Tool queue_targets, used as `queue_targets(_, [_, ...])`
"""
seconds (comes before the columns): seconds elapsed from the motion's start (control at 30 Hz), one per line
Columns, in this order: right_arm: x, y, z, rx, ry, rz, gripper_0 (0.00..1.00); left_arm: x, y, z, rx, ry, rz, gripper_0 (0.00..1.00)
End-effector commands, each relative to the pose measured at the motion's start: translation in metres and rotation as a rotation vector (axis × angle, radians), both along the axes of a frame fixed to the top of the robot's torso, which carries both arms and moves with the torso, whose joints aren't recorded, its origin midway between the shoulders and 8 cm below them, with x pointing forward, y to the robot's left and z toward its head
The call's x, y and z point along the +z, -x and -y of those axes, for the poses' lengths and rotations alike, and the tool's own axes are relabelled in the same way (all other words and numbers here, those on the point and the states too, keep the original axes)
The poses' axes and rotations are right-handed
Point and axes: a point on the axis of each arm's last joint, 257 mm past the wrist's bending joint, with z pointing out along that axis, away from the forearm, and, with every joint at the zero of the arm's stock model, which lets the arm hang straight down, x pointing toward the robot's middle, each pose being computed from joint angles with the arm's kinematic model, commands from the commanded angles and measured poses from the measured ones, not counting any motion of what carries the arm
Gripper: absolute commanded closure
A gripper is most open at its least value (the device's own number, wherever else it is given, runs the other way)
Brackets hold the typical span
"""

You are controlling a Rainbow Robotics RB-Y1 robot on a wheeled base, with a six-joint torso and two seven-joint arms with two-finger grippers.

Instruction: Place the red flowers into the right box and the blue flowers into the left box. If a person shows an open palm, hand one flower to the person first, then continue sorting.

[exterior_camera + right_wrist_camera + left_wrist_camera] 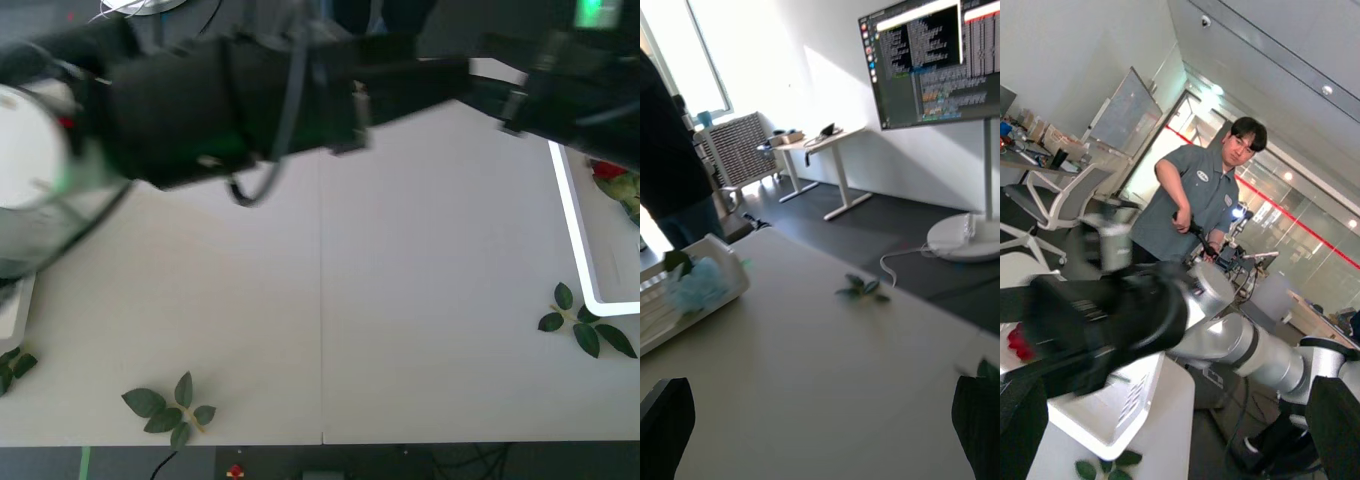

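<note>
Left gripper [1180, 427]: fingers spread wide, nothing between them; raised off the table [330, 300]
Right gripper [820, 427]: released, empty; high over the table
Blue flowers [694, 286]: lying in the left box [719, 289]
Red flowers [607, 170]: inside the right box [575, 235]
Loose leaf sprigs [170, 408]: scattered near the table's front edge

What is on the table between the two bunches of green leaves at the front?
Nothing. In the front view, the table is bare between one leaf sprig and the other leaf sprig.
</note>
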Motion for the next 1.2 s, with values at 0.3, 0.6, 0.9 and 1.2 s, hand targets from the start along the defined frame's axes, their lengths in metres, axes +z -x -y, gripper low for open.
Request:
queue_targets(0.3, [-0.006, 0.117, 0.050, 0.171, 0.076, -0.227, 0.00, 0.001, -0.001, -0.105, 0.085, -0.287, 0.043, 0.00])
queue_targets(0.6, [-0.011, 0.149, 0.056, 0.240, 0.131, -0.240, 0.00, -0.095, -0.030, -0.175, 0.191, -0.527, -0.087, 0.00])
queue_targets(0.9, [-0.014, 0.153, 0.054, 0.245, 0.140, -0.230, 0.00, -0.178, -0.078, -0.243, 0.228, -0.711, -0.095, 0.00])
queue_targets(1.2, [-0.014, 0.153, 0.054, 0.245, 0.140, -0.230, 0.00, -0.182, -0.104, -0.273, 0.278, -0.762, 0.030, 0.00])
